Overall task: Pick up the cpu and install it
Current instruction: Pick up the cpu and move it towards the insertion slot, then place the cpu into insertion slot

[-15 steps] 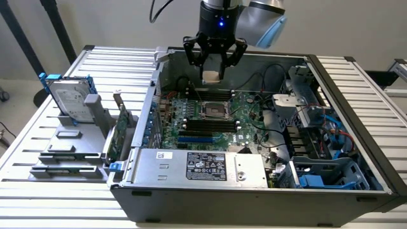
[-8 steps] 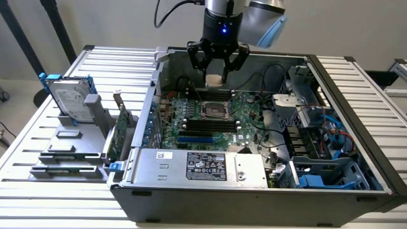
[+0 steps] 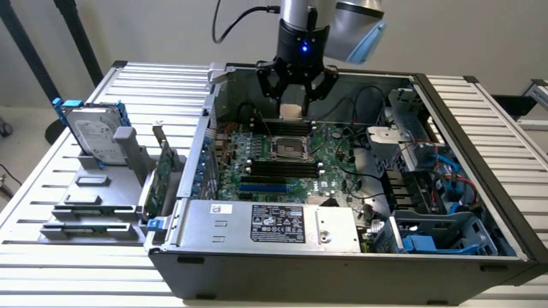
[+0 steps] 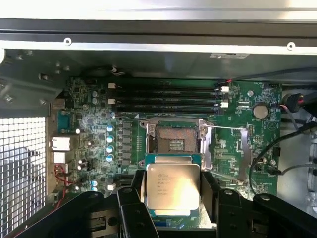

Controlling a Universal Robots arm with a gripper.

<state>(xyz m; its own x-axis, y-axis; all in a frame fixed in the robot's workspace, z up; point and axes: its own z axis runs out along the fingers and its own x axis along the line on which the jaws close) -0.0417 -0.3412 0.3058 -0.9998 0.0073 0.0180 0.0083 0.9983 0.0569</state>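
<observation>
While the arm hangs over the open computer case (image 3: 479, 192), the gripper (image 3: 293, 102) pinches the cpu (image 3: 292, 111) between its black fingers (image 3: 272, 86), one on each of two opposite edges of the chip. The cpu is clear of the motherboard (image 3: 330, 167), held in the air with its dull silver top facing the wrist camera. In the wrist view the cpu (image 4: 172, 187) sits flat between the two fingers (image 4: 212, 193), its green rim showing around the metal lid, which carries printed lettering too small to read.

The socket (image 3: 289, 149) lies on the board with its pin field bare and nothing seated in it. In the wrist view the socket (image 4: 176, 139) appears just beside the held chip, with a thin metal lever running out from one side of its frame. Dark memory slots (image 3: 283, 168) flank the socket on two sides.

In the exterior view, the chip appears over the board's far half, just beyond the socket. A grey power supply (image 3: 265, 224) with a label fills the near corner of the case. Outside the case, on the exterior view's left, a silver hard drive (image 3: 94, 135) in blue brackets and a long green expansion card (image 3: 158, 183) stand in grey holders on the slatted table (image 3: 51, 192), well apart from the gripper.
</observation>
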